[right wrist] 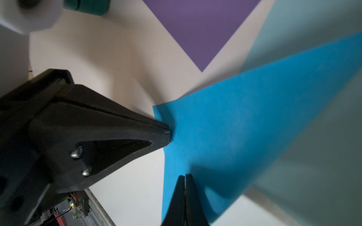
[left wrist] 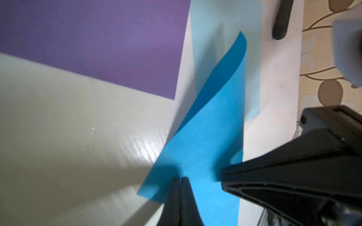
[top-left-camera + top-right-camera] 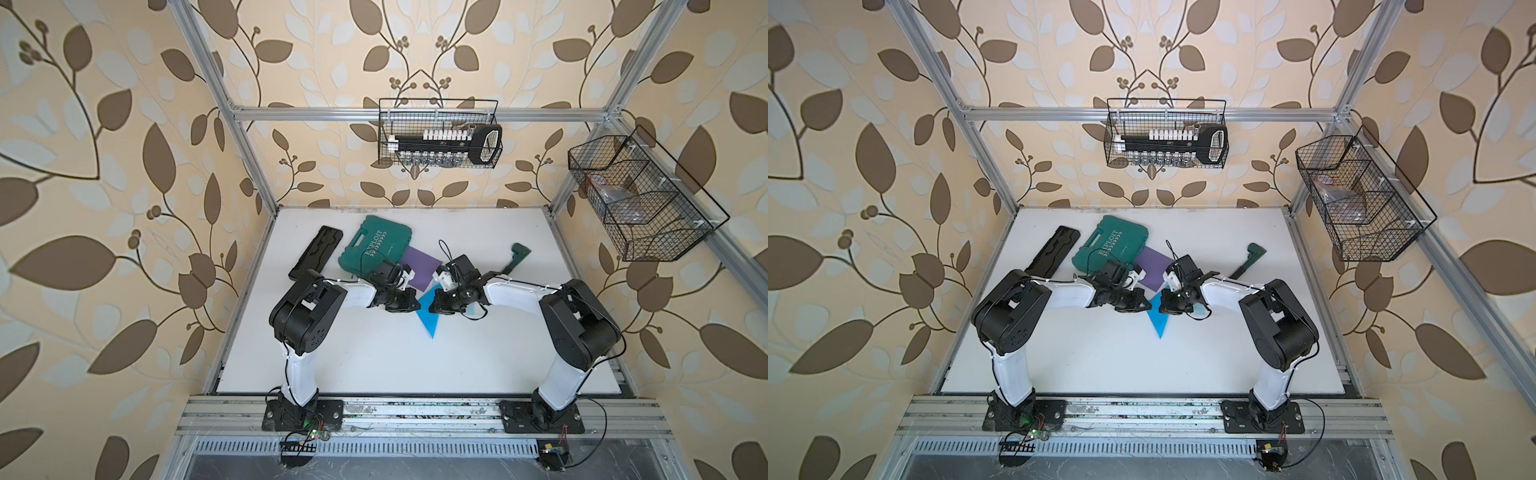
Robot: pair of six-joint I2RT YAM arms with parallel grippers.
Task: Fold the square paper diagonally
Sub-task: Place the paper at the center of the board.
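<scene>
**A:** What's on the worktop (image 3: pixel 374 365), biggest first?

**B:** A green tool case (image 3: pixel 374 245) toward the far edge. A black tray (image 3: pixel 316 251) sits beside it, nearer the left edge, and a purple sheet (image 3: pixel 419 266) touches the case. I'd say none of them belongs to the fold; they sit behind the work, out of the way.

**A:** And the paper itself?

**B:** The blue paper (image 3: pixel 430 320) lies about the middle of the worktop, just in front of the purple sheet, with one corner pointing at the near edge. It's doubled over, a bright blue flap on top and a separate, paler sheet flat beneath. The flap bellies up at its far end, so the crease looks unpressed there.

**A:** Why do both arms meet over it?

**B:** Probably to pin the flap down. The left gripper (image 2: pixel 181 178) has its jaws together, tips on the blue surface near one edge. The right gripper (image 1: pixel 185 175) is likewise closed, tips on the same flap close by. Whether either nips any paper between its jaws, I can't tell.
</scene>
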